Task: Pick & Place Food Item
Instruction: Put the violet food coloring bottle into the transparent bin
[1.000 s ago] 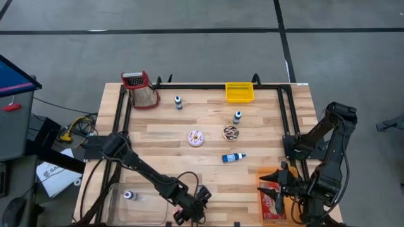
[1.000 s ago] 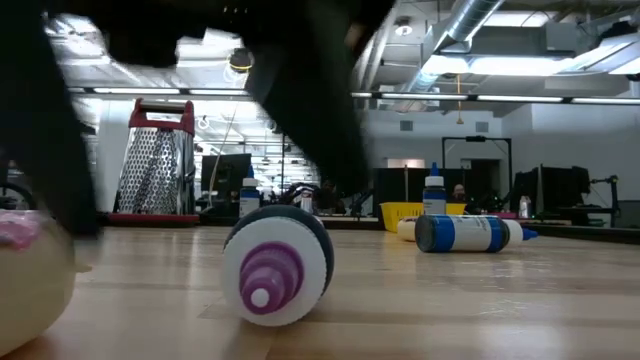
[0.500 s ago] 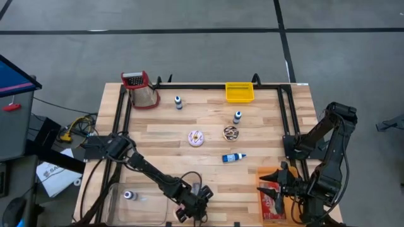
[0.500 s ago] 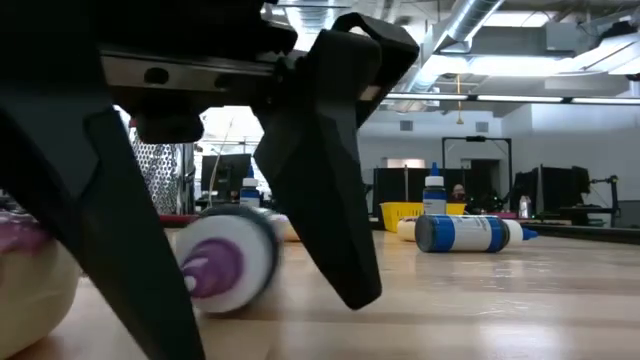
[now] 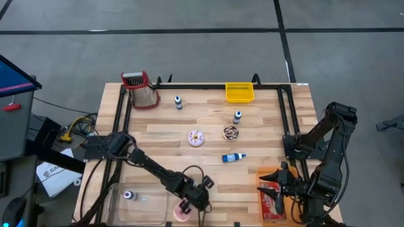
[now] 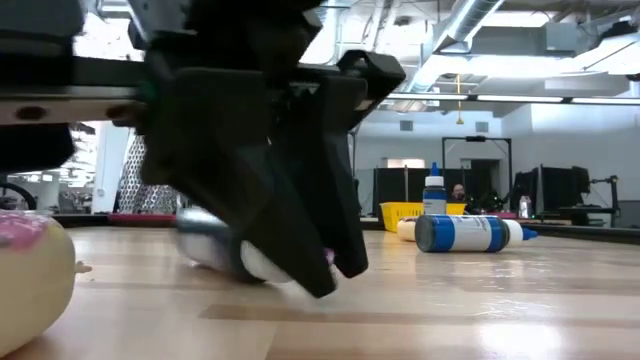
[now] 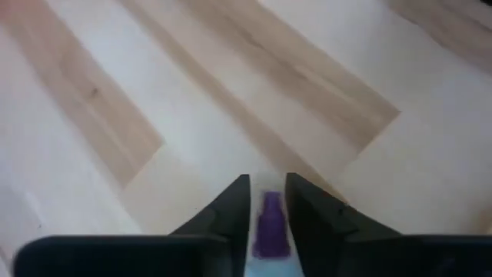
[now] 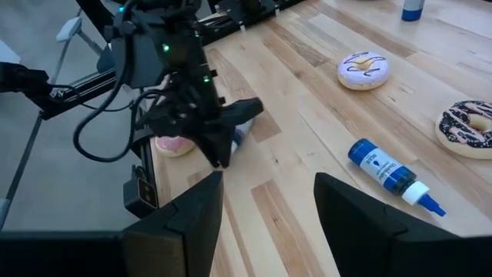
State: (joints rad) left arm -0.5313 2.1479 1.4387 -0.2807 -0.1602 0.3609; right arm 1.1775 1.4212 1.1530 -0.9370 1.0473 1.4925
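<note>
My left gripper [image 5: 201,197] works near the table's near edge, shut on a small white bottle with a purple nozzle [image 7: 269,223], which lies on the wood [image 6: 262,262]. A pink-iced donut [image 5: 182,212] lies on the table just near-left of that gripper and fills the left edge of the low view [image 6: 28,275]. Mid-table lie a white-iced donut [image 5: 196,138] and a chocolate donut [image 5: 231,132]. My right gripper [image 8: 269,223] waits open above the near right corner. My left gripper has the small bottle pinched between its two fingers, one on each side of it. The purple nozzle [image 7: 270,219] shows in the narrow gap, pointing the way the fingers [image 7: 232,215] point. The fingers slant down from the table's left. The bottle lies on the table.
A blue-labelled bottle [image 5: 233,157] lies on its side right of centre. A red packet [image 5: 271,203] lies under my right arm. A clear tub [image 5: 145,205] with a small bottle in it [image 5: 129,196] stands at the near left. A grater [image 5: 140,88] and a yellow bin [image 5: 240,92] stand at the far edge.
My left gripper has moved down and toward the far right, off the pink donut, and its fingers have come together around the small bottle. The bottle, which first lay with its nozzle toward the low camera, has rolled toward the table's left and turned.
</note>
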